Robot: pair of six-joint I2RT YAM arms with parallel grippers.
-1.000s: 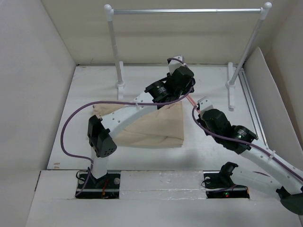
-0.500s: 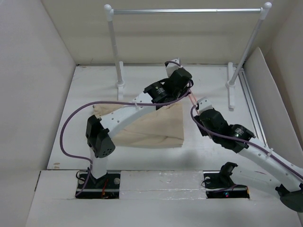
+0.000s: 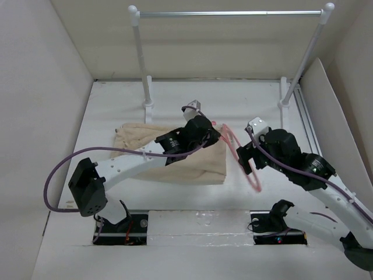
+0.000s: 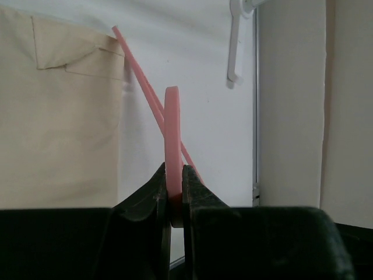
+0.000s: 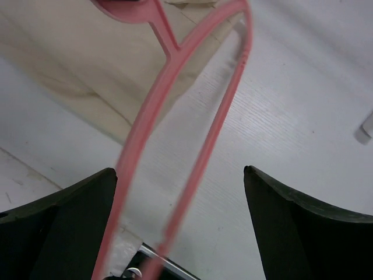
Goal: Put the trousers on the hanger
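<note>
**A:** From above?
**B:** Trousers (image 3: 192,166) lie folded on the table (image 3: 116,111), with the hanger (image 3: 232,135) just beside their right edge.
**A:** Left wrist?
**B:** The left gripper (image 4: 173,175) is clamped on the hanger's hook.
**A:** Right wrist?
**B:** The right gripper (image 5: 180,181) has its fingers wide apart, the frame between them and not gripped. I'd hold the hook firm and thread a leg.
</note>
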